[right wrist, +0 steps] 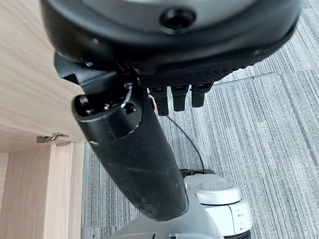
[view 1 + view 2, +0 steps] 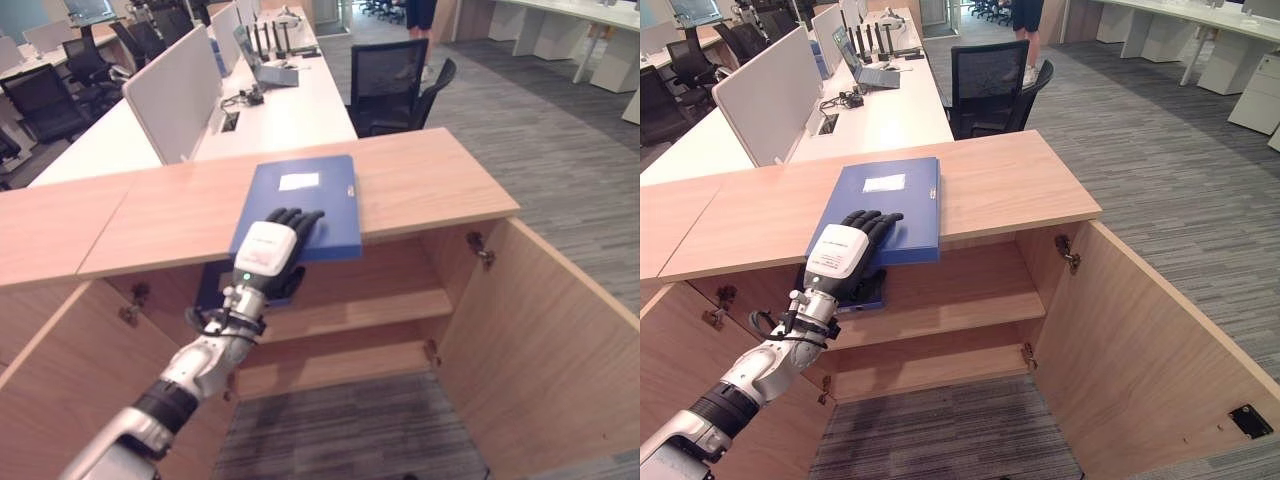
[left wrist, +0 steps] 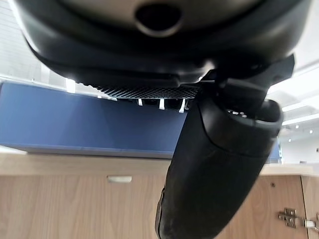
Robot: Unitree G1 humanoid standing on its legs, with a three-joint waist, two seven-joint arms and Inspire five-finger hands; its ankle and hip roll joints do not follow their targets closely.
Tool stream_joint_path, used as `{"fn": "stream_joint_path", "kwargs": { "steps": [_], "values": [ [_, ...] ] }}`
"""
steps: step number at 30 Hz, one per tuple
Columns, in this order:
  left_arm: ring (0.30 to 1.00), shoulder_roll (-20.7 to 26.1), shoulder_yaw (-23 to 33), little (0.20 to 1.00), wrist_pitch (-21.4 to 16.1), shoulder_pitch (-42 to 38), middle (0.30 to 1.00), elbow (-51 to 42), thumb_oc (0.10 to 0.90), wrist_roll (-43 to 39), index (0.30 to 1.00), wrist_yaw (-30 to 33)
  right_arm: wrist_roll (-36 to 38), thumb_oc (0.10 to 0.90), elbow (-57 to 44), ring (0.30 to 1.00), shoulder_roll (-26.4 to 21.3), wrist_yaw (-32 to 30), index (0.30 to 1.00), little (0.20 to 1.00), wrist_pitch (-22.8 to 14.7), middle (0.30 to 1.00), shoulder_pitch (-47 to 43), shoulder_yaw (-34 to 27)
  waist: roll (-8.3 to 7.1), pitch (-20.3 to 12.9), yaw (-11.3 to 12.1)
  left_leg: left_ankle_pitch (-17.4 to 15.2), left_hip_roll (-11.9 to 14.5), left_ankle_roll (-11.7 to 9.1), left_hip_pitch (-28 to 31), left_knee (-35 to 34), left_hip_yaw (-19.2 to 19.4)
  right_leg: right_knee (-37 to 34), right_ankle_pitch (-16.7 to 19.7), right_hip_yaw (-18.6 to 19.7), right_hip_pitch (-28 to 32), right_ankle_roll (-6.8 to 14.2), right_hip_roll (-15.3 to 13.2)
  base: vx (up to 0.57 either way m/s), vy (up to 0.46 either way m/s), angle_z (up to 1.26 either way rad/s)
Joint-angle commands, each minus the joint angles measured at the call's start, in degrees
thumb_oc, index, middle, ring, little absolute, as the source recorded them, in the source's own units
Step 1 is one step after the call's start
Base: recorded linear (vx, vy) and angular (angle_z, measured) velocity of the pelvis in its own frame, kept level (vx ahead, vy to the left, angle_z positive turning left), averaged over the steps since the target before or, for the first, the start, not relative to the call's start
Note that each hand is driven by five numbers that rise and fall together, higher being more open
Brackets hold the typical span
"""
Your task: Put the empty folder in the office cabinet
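1. Folder (image 2: 300, 200), blue with a white label, lies flat on the wooden top of the office cabinet (image 2: 440, 180), its near edge hanging out past the front lip toward 6 o'clock.

2. At the folder's 7 o'clock corner, the left hand (image 2: 270, 248) rests on the overhanging part: dark fingers (image 2: 872, 224) reach forward across the cover, fairly straight. In the left wrist view the thumb (image 3: 214, 174) stands below the folder's blue spine, so the hand looks set to pinch the edge, but I cannot tell whether it has closed on it.

3. The right hand (image 1: 149, 119) hangs idle beside the cabinet above the grey carpet (image 1: 259, 124), its fingers loosely extended and holding nothing.

4. Both cabinet doors stand wide open; the right door (image 2: 550, 350) swings out toward 4 o'clock, and the inner shelf (image 2: 370, 310) lies directly under the folder at 6 o'clock. Something dark blue sits on that shelf behind the left hand; what it is I cannot make out.

5. At 12 o'clock, beyond the cabinet, there is a white desk (image 2: 280, 110) with an office chair (image 2: 390, 85) beside it.

6. As I judge it, the task is at an early stage: the doors are open, but the folder is not yet inside. Gripping it, drawing it off the top, lowering it and sliding it onto the shelf all remain.
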Motion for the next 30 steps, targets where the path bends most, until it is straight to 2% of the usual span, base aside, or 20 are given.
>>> {"fn": "stream_joint_path", "kwargs": {
  "steps": [1,8,9,10,21,23,27,30],
  "values": [
    [0.9,-0.29,1.52,0.9,0.99,-15.6,0.9,4.15,0.8,0.09,0.9,2.83,2.2,0.8,-0.36,0.9,-2.27,-1.13,0.9,0.9,-1.45,0.9,-4.02,-0.7,-1.29,1.95,-0.36,-9.33,-2.05,0.35,6.49,0.09,-0.79,1.18,-7.33,-0.89,4.32,1.47,1.34,0.0,0.0,0.0],
    [0.9,-1.51,1.06,0.9,1.65,-16.76,0.9,7.01,0.8,-0.84,0.9,3.14,2.35,0.8,-0.19,0.9,-2.23,-1.17,0.9,0.9,-1.53,0.9,-4.34,-0.44,-1.5,1.79,-0.69,-9.42,-1.94,0.32,6.74,0.09,-0.61,1.27,-7.47,-0.56,4.53,1.43,1.31,0.0,0.0,0.0],
    [0.495,-1.57,0.94,0.495,1.77,-16.97,0.495,7.42,0.53,-0.85,0.495,3.12,2.35,0.8,-0.16,0.9,-2.27,-1.11,0.9,0.9,-1.54,0.9,-4.39,-0.41,-1.53,1.76,-0.71,-9.43,-1.88,0.29,6.81,0.09,-0.55,1.27,-7.45,-0.63,4.54,1.46,1.31,0.0,0.0,0.0],
    [0.3,-1.61,0.58,0.3,1.98,-17.6,0.3,8.18,0.4,-0.88,0.3,3.02,2.26,0.8,-0.2,0.9,-2.39,-1.18,0.9,0.9,-1.56,0.9,-4.5,-0.33,-1.57,1.78,-0.77,-9.43,-1.86,0.29,6.94,0.09,-0.51,1.27,-7.38,-0.55,4.53,1.48,1.3,0.0,0.0,0.0],
    [0.3,-0.95,2.8,0.3,1.73,-16.51,0.3,4.36,0.4,-1.79,0.3,3.17,2.6,0.8,0.02,0.9,-1.91,-0.97,0.9,0.9,-1.38,0.9,-4.44,-0.57,-1.84,1.87,-0.41,-9.41,-1.83,0.24,6.99,0.09,-0.31,1.16,-7.36,-0.62,4.65,1.43,1.45,0.0,0.0,-0.01],
    [0.3,-0.45,6.04,0.3,0.21,-13.78,0.3,-2.92,0.4,-1.98,0.3,3.48,2.97,0.8,0.42,0.9,-1.41,-0.94,0.9,0.9,-1.2,0.9,-4.25,-1.35,-2.08,2.1,0.51,-9.35,-1.84,0.29,6.7,0.09,-0.71,1.01,-7.39,-1.02,4.63,1.32,1.44,0.0,0.0,0.0],
    [0.3,0.44,9.73,0.3,-1.03,-10.2,0.3,-10.25,0.4,-2.31,0.3,3.46,3.42,0.8,0.51,0.9,-0.89,-0.83,0.9,0.9,-1.14,0.9,-3.91,-1.86,-2.28,2.11,1.3,-9.33,-1.85,0.32,6.49,0.09,-1.07,0.91,-7.45,-1.47,4.73,1.23,1.41,0.0,0.0,0.0],
    [0.3,1.0,16.17,0.3,-3.09,-4.64,0.3,-19.54,0.4,-4.07,0.3,4.31,4.07,0.8,0.5,0.9,-0.06,-0.87,0.9,0.9,-1.05,0.9,-3.77,-2.98,-2.51,2.29,2.73,-8.83,-1.99,0.34,5.95,0.09,-1.64,0.83,-7.14,-1.96,4.63,0.97,1.39,-0.02,-0.015,0.02]
  ]
}}
